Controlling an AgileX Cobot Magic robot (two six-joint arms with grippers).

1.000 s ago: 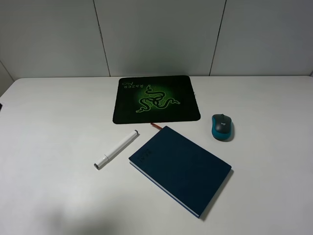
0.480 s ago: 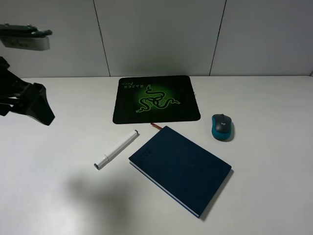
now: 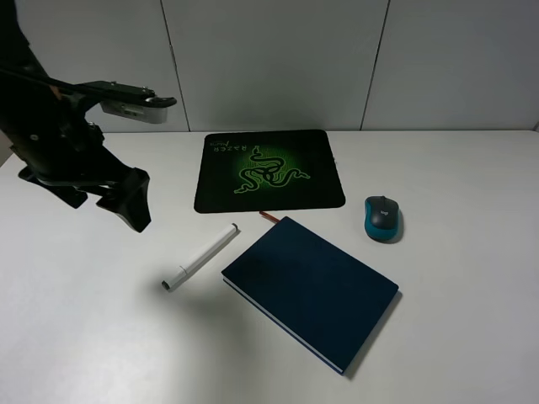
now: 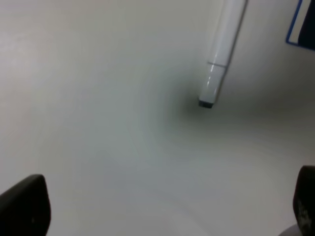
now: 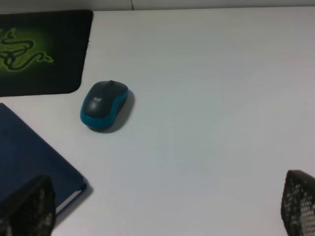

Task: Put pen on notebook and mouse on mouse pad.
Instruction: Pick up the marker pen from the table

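Judging from the high view, neither half of the task was done. The pen [image 3: 200, 257] lay slantwise on the bare worktop [image 3: 84, 337], just left of the notebook [image 3: 312, 290] and apart from it, and the notebook's navy cover carried nothing. The mouse [image 3: 383, 219] sat on the worktop, right of the notebook's far corner and just off the near right corner of the mouse pad [image 3: 269, 171], whose green emblem was uncovered. The left hand [image 3: 108, 200] hung above the worktop, left of the pen and farther back, fingers spread and empty. The right hand was outside this view.

From the left wrist, the pen [image 4: 221, 54] showed its dark-tipped end lying flat on the worktop [image 4: 98, 98], with a corner of the notebook [image 4: 302, 29] close beside it. The left hand [image 4: 165, 211] had its fingertips at opposite edges of the picture, spread wide with only worktop between them. It gripped nothing and looked short of the pen.

From the right wrist, the mouse [image 5: 103, 111] lay just off the mouse pad [image 5: 44, 49], with the notebook [image 5: 29, 162] nearer. The right hand [image 5: 162, 211] was likewise spread wide, holding nothing, well apart from the mouse.

No box or tray was present. The two receiving surfaces, notebook and mouse pad, were both bare, so both placements remained to be done.
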